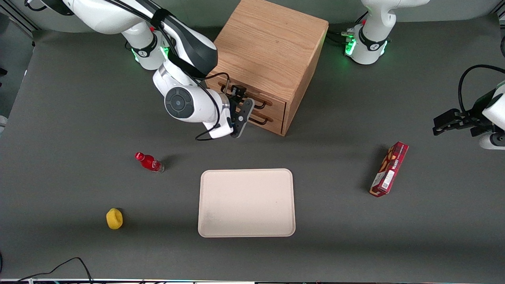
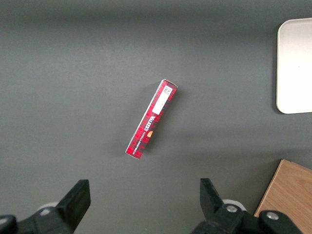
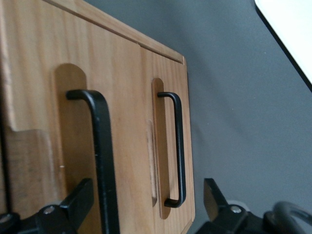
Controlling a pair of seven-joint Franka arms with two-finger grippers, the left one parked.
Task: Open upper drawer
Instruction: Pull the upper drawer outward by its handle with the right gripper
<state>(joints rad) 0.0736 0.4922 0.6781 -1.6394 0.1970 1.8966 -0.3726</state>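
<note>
- Front view: the gripper hangs in front of the cabinet, right at the upper drawer; a red box lies toward the parked arm's end.
- Left wrist view: the box's white lettering is too small to read.
- Right wrist view: fingers spread wide, holding nothing, the upper drawer's handle between them, the lower handle beside it.

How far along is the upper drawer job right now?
The approach looks done: the pincer sits open in front of the cabinet, at the upper drawer and its handle. The grasp is still to come. The drawer still looks closed; closing and pulling remain.
</note>
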